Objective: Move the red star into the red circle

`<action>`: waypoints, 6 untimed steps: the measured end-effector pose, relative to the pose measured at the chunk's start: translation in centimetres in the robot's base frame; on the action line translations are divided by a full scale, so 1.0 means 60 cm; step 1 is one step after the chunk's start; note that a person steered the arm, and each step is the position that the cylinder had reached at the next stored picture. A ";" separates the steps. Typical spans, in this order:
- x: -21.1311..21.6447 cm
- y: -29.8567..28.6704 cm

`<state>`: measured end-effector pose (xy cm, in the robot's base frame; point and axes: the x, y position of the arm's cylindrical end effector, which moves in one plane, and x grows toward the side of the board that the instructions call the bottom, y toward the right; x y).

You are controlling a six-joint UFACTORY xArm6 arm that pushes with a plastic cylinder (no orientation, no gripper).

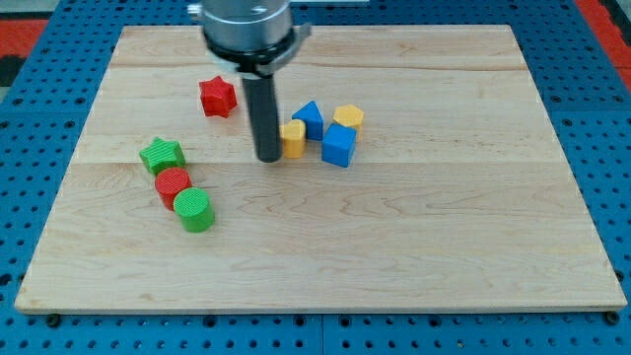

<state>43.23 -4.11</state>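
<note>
The red star (217, 97) lies in the upper left part of the wooden board (414, 247). The red circle (173, 184), a short cylinder, lies lower left, between a green star (161, 155) above it and a green cylinder (195, 209) below right, touching both. My tip (268, 156) stands on the board to the right of and below the red star, apart from it. The tip touches or nearly touches the left side of a yellow block (294, 138).
Right of the tip is a cluster: a blue triangular block (309, 117), a blue cube (338, 145) and a yellow hexagonal block (348, 117). The board lies on a blue pegboard (39, 148). The arm's body (246, 30) hangs over the board's top edge.
</note>
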 end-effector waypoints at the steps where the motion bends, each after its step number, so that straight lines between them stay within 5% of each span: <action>1: -0.024 0.060; 2: -0.041 -0.024; 4: -0.121 0.033; 6: -0.229 -0.051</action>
<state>29.49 -7.19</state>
